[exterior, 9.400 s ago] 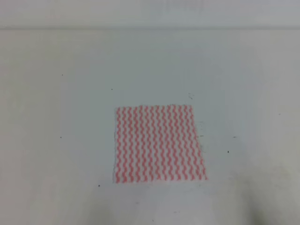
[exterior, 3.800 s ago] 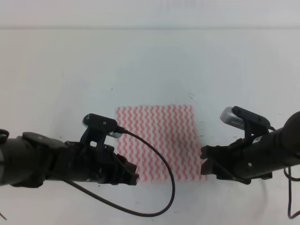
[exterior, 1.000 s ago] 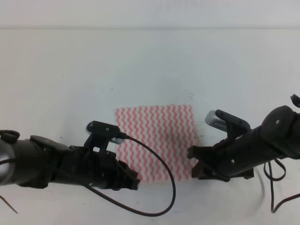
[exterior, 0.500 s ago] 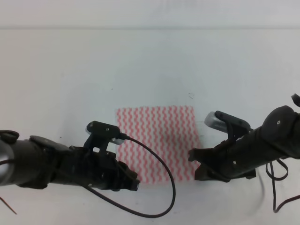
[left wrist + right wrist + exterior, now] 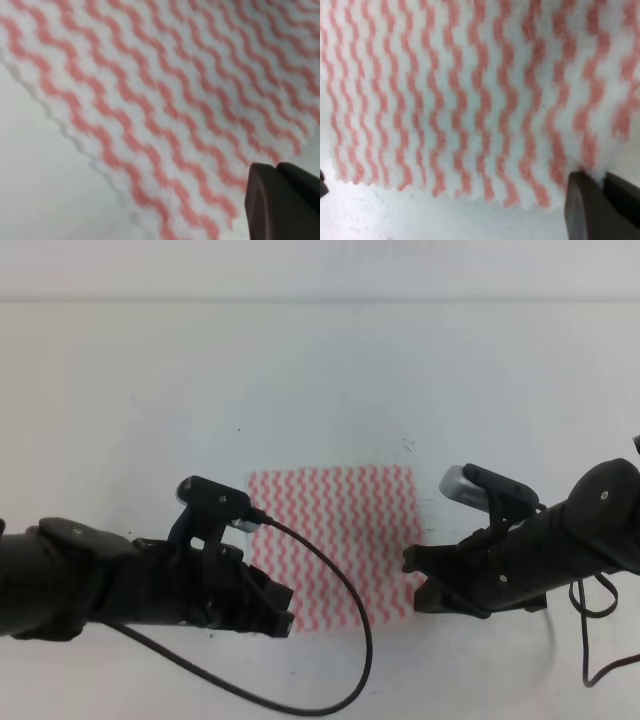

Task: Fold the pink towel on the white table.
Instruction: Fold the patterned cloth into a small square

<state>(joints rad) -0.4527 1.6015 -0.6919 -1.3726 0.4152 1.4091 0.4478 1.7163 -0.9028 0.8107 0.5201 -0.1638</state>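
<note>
Grasping looks like the step in hand: the pink towel (image 5: 335, 540) lies flat on the white bench (image 5: 320, 380) but for its near-right corner, which is starting to lift at the right tool, and the 2 arms sit low at its near corners — left tool (image 5: 280, 615) at the near-left corner, right tool (image 5: 415, 580) at the near-right. Next, I judge, both corners must be pinched cleanly and carried together toward the far edge. Whether the left tool is apart or clamped on cloth I cannot tell — each wrist view shows only a dark fingertip (image 5: 280, 202) at the towel's edge, and the arms hide the corners from above.
</note>
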